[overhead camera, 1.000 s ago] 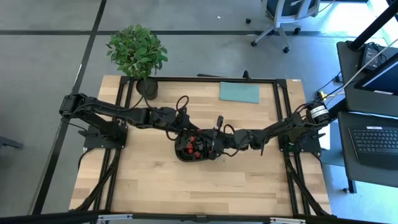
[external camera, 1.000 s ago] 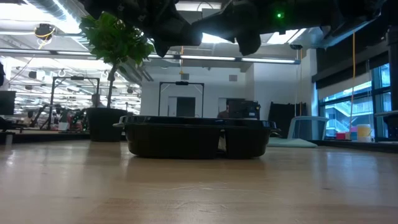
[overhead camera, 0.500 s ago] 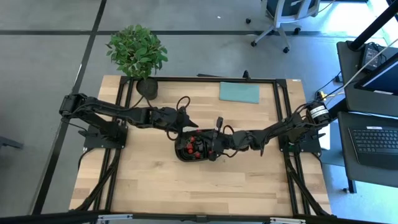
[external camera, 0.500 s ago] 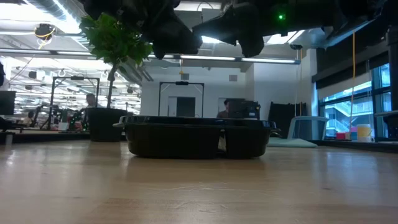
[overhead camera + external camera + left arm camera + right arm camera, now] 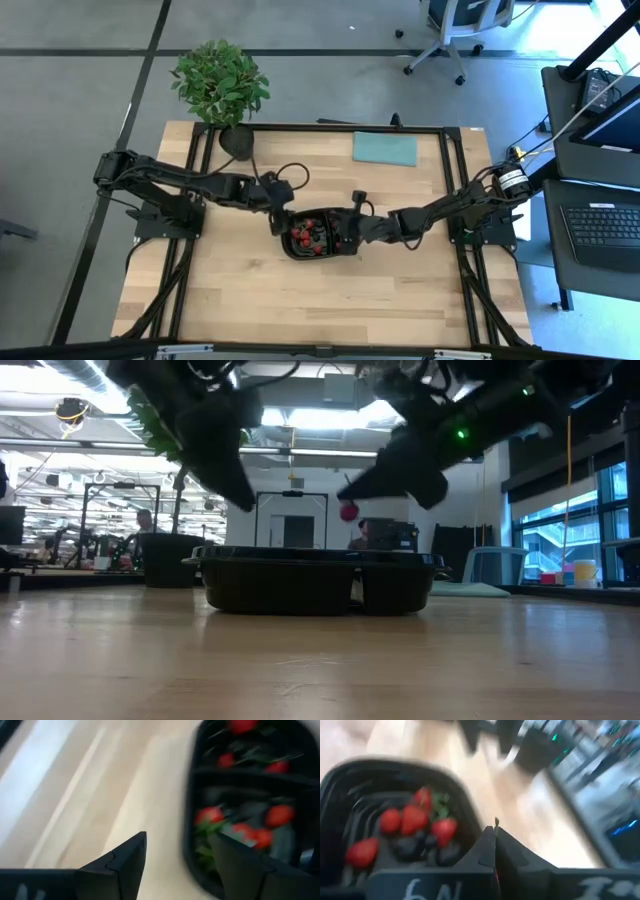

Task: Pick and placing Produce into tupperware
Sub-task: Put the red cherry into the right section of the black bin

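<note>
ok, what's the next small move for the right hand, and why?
Probably open the right hand to drop the red piece: it looks pinched at the shut tips, hanging over the tupperware. The left hand is open and empty by the rim.

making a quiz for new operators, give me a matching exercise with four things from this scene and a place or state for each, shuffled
Things:
1. left gripper
2. right gripper
3. tray
4. teal cloth

Places or states:
A. lies flat at the table's far edge, apart from the arms
B. fingers shut, by the tray's right rim
C. holds red and dark fruit pieces in two compartments
D. fingers open, by the tray's left rim

Pairs: 1-D, 2-B, 3-C, 4-A
</note>
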